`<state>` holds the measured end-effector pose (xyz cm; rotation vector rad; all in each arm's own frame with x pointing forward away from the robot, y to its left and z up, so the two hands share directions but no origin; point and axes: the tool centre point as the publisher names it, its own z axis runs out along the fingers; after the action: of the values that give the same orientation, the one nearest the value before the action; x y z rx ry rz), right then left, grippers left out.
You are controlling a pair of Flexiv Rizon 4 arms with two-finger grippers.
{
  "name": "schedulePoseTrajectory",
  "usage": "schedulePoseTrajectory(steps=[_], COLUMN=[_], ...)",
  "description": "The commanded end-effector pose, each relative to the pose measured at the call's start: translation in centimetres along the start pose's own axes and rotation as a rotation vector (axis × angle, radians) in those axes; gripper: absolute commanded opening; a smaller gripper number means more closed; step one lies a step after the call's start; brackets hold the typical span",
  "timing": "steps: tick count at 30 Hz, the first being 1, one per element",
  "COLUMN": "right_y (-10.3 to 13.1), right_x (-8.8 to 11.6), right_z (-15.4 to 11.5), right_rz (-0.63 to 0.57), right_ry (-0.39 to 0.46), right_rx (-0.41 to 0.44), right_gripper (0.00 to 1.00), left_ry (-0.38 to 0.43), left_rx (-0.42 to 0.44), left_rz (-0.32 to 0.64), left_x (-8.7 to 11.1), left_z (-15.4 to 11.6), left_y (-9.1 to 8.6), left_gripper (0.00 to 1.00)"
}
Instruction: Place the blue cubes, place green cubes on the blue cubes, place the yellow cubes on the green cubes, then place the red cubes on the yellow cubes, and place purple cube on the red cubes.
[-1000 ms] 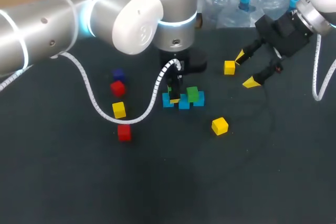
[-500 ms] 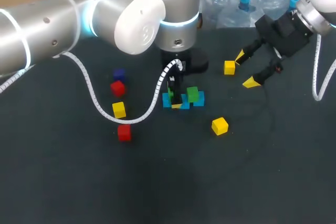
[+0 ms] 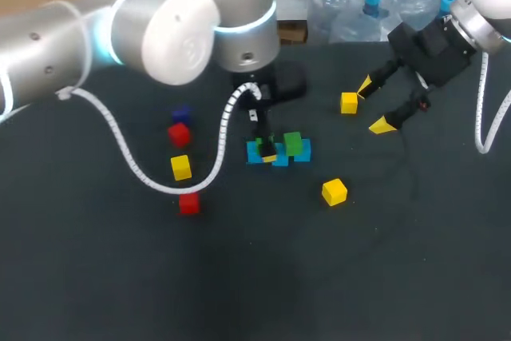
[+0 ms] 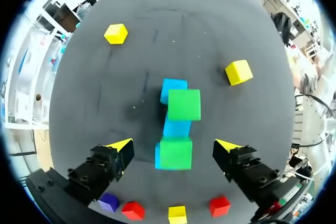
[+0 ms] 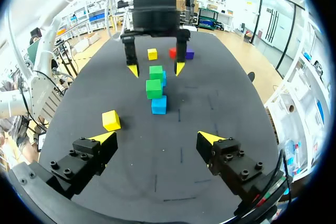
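Three blue cubes [image 3: 279,157] lie in a row at mid-table. Two green cubes stand on them, one [image 4: 184,104] further along the row and one [image 4: 176,153] on the end blue cube. My left gripper [image 4: 174,145] hangs open over that end green cube, with a gap at each fingertip; in the head view the left gripper [image 3: 263,149] partly hides it. My right gripper [image 3: 374,105] is open at the back right, beside a yellow cube [image 3: 349,102]. A purple cube [image 3: 180,113] and a red cube [image 3: 179,134] lie to the left.
Loose cubes lie around the row: a yellow one [image 3: 334,192] in front right, another yellow one [image 3: 181,167] and a second red one [image 3: 188,203] at the left. My left arm's white cable [image 3: 160,185] loops low over the left cubes.
My left gripper has opened and let go of the green cube on the end blue cube. The left arm has risen a little and tilted. The right arm has kept still.
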<state>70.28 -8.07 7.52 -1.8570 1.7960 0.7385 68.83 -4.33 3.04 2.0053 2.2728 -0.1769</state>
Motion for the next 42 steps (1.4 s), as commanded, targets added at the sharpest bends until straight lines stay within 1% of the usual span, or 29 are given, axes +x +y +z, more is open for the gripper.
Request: schedulePoseTrajectory(steps=[1, 8, 11, 14, 17, 19, 21, 23, 31, 39, 42], right_y=[0.0, 0.0, 0.0, 0.0, 0.0, 0.0, 0.0, 0.0, 0.0, 0.0, 0.0], right_x=[0.0, 0.0, 0.0, 0.0, 0.0, 0.0, 0.0, 0.0, 0.0, 0.0, 0.0], right_z=[0.0, 0.0, 0.0, 0.0, 0.0, 0.0, 0.0, 0.0, 0.0, 0.0, 0.0], right_rz=[-0.001, -0.001, -0.001, -0.001, -0.001, -0.001, -0.001, -0.001, -0.001, -0.001, -0.001], right_ry=[-0.001, -0.001, -0.001, -0.001, -0.001, -0.001, -0.001, -0.001, -0.001, -0.001, -0.001], right_rx=[0.000, 0.000, 0.000, 0.000, 0.000, 0.000, 0.000, 0.000, 0.000, 0.000, 0.000], right_gripper=[1.00, 1.00, 1.00, 1.00, 1.00, 1.00, 1.00, 1.00, 1.00, 1.00, 1.00], left_ry=[-0.153, -0.271, -0.342, -0.404, -0.432, -0.492, -0.600, -0.635, -0.618, -0.548, -0.533], left_rx=[-0.022, -0.043, -0.046, -0.014, 0.037, 0.047, 0.042, 0.037, 0.002, -0.025, -0.027], left_rz=[-0.004, 0.001, 0.015, 0.039, 0.048, 0.067, 0.094, 0.095, 0.066, 0.028, 0.015], left_x=[2.4, 3.7, 4.2, 4.4, 4.2, 4.1, 4.1, 4.3, 5.2, 6.6, 7.2], left_z=[-1.0, -1.8, -1.9, -1.6, -0.5, -0.1, -0.1, -0.1, -1.4, -3.2, -3.7], left_y=[-1.3, -2.0, -2.1, -2.1, -1.9, -1.9, -1.9, -1.9, -2.0, -2.6, -2.9], left_gripper=[1.00, 1.00, 1.00, 1.00, 1.00, 1.00, 1.00, 1.00, 1.00, 1.00, 1.00])
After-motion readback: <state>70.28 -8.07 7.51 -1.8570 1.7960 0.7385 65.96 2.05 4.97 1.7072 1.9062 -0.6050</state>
